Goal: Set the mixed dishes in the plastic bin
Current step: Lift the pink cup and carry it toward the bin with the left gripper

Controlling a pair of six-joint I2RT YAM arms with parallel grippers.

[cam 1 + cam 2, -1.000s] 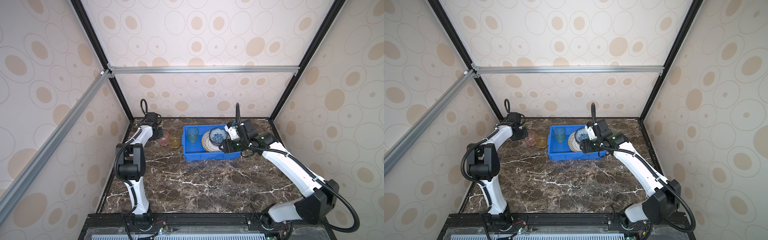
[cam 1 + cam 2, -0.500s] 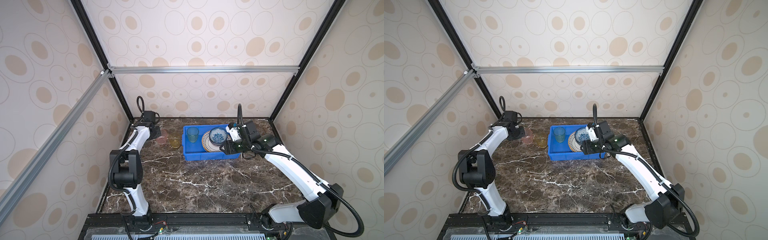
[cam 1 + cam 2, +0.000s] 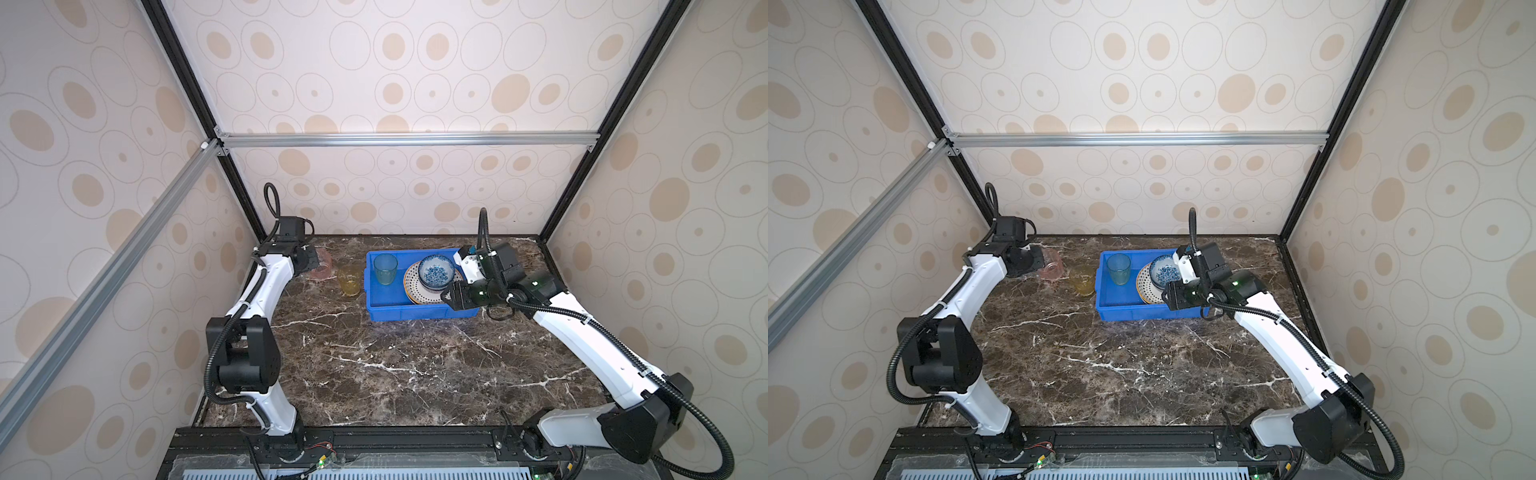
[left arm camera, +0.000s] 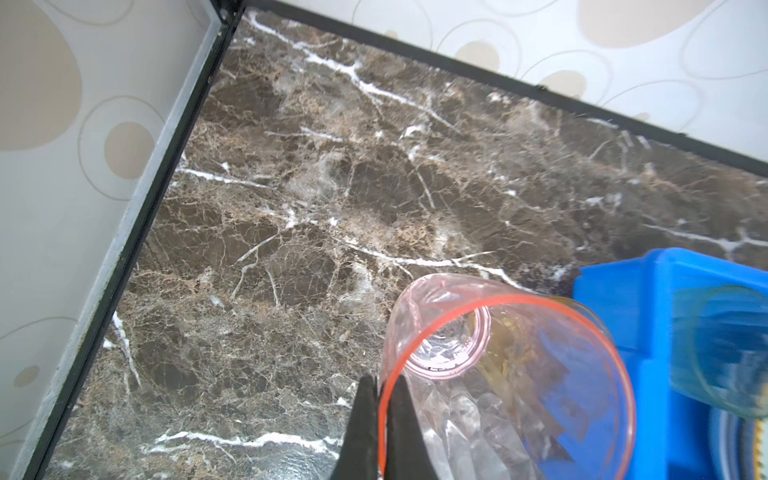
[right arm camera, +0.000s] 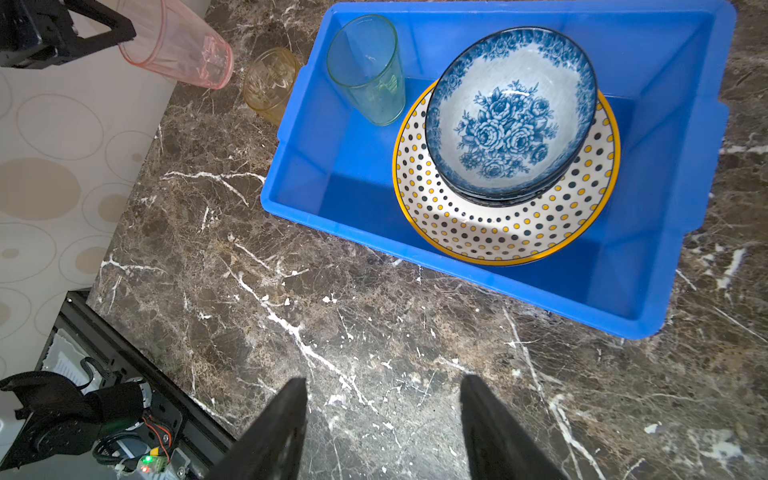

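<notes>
Near the far-left corner of the table (image 3: 395,374), our left gripper (image 4: 383,399) pinches the tilted pink tumbler (image 4: 519,395) by its rim; we should clear the amber tumbler (image 5: 270,83), level it over the plastic bin (image 5: 332,178), then release, while our right gripper (image 5: 384,415) hangs spread

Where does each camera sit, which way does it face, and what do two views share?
Top views: high in front, looking down and back over the marble table; left arm and right arm show.
Left wrist: on the left arm, facing the table's back corner; the left hand shows, shut on the pink tumbler.
Right wrist: on the right arm, looking down at the blue bin; the open right hand shows.
Shared: both wrist views show the pink tumbler and blue bin.
</notes>
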